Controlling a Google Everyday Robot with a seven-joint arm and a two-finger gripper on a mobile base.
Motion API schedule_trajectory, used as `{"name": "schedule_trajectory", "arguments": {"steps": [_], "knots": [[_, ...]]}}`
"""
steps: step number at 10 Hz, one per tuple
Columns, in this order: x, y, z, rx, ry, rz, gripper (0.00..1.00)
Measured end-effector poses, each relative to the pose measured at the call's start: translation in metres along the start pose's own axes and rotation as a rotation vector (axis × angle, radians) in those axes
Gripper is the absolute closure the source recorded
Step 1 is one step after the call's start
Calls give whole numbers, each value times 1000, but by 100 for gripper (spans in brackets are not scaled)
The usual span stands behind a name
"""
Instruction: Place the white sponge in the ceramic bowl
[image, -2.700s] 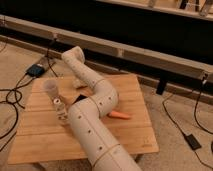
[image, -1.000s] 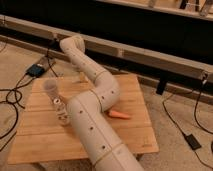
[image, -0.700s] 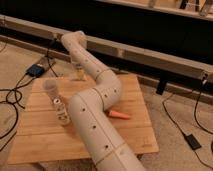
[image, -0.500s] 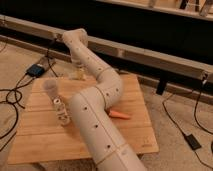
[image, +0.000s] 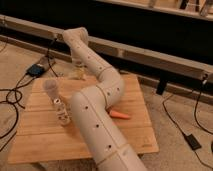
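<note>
- How far the task has got is unclear. The white sponge (image: 77, 75), a pale soft lump, shows against the wooden desk (image: 137, 137) near its far edge, upper left of centre in the frame.
- I see no ceramic bowl anywhere. It may be hidden behind the arm, so nothing shows the sponge in it.
- By my reckoning what is left is to find the bowl and set the sponge inside, after getting hold of it and lifting it if that is not yet done.
- The claw (image: 77, 65) hangs by the sponge, pointing down. Whether it is wide, narrow, or already touching the sponge, I cannot tell.
- The white perforated arm (image: 100, 127) rises from the bottom middle of the frame and bends at the desk's centre. It then slants up and left to a high joint and drops straight down to the claw.
- Left of the arm stand a translucent cup (image: 50, 88) and, nearer the bottom, a small white patterned bottle (image: 62, 112). An orange carrot-like piece (image: 120, 115) lies just right of the arm.
</note>
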Motion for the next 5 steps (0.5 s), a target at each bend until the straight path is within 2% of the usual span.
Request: {"name": "schedule_trajectory", "arguments": {"steps": [1,2,3,5], "knots": [[-2,2,-2,-6,-23,16,100],[-3,-1,-7,8,-46,50,100],[2,-14,-15,63,-52,73,100],[0,-31,-29,143,-77,85,100]]}}
